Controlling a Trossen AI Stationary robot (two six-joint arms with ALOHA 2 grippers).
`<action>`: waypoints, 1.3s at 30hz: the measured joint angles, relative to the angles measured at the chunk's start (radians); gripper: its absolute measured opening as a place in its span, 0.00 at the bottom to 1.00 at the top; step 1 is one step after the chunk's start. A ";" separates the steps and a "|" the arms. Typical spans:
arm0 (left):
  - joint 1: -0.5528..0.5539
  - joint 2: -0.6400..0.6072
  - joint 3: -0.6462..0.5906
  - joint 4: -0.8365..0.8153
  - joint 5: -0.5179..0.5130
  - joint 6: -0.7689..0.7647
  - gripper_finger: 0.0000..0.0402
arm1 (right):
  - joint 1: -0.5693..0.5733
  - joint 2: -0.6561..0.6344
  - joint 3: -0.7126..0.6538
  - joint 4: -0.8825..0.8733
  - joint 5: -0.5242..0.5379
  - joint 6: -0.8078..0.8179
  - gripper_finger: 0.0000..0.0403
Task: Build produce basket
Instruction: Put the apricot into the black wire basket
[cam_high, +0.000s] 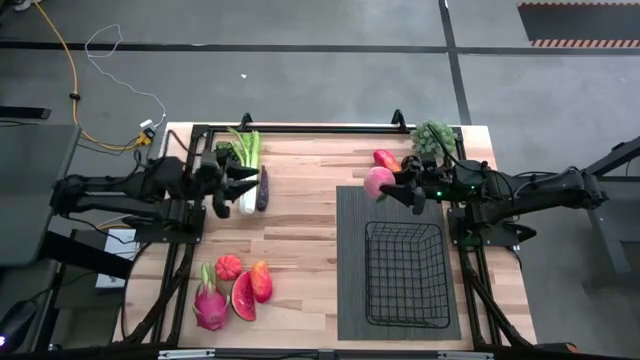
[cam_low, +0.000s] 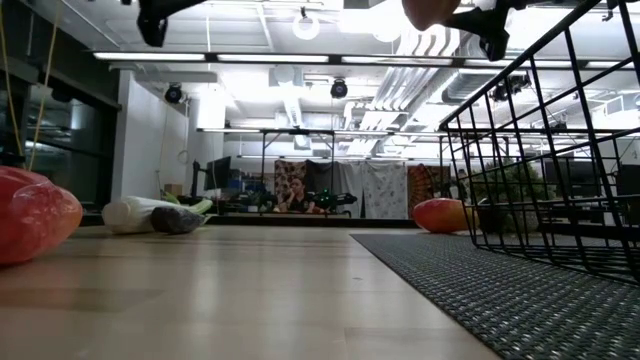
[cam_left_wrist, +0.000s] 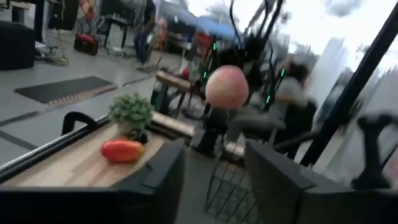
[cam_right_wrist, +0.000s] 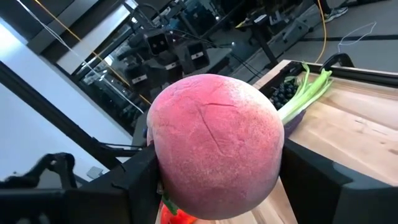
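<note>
Meanwhile right hand gripped the peach above the mat, near the basket; left hand empty, part-open.

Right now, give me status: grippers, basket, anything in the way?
Right gripper shut on peach, raised beyond the basket. Left gripper empty over celery. Basket empty, nothing blocking.

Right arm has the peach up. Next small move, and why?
Probably carry it toward the basket and lower it in. The right gripper holds the peach in its jaws above the mat's far edge, short of the basket, which looks empty.
</note>
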 joint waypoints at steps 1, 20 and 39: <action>0.000 0.024 0.017 0.001 0.001 0.024 0.47 | 0.000 0.000 0.000 0.000 -0.003 -0.006 0.64; 0.000 0.108 0.057 0.009 0.004 0.069 0.61 | 0.041 0.060 0.255 -0.469 -0.216 0.203 0.64; 0.000 0.107 0.057 0.009 -0.003 0.069 0.61 | 0.630 0.551 0.324 -0.935 -0.353 0.489 0.64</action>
